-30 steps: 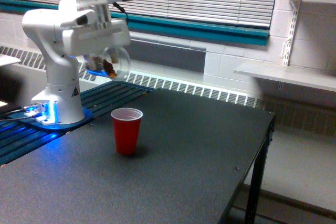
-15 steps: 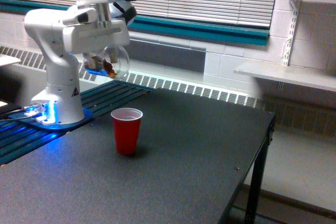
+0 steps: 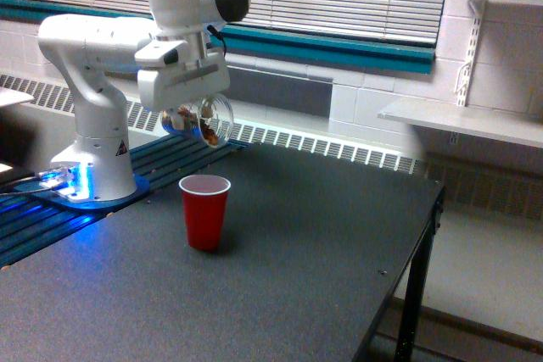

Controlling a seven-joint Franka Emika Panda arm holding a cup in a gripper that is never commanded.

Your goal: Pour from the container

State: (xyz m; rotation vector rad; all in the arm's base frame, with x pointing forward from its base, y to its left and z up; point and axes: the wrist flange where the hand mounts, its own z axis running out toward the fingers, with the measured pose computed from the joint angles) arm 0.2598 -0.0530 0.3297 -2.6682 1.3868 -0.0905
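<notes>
Clear plastic, brown bits inside: the container [image 3: 206, 119] is held tilted in the gripper [image 3: 188, 113], the red cup [image 3: 204, 210] below; no writing is readable

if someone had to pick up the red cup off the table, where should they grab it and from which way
Probably the red cup is best gripped around its side wall, just under the rim, coming in level from the side. It stands upright on the table with its mouth open, tapering toward the base, and nothing stands close beside it.

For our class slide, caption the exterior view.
Gripper holds tilted clear container of brown bits above upright red cup.
</notes>
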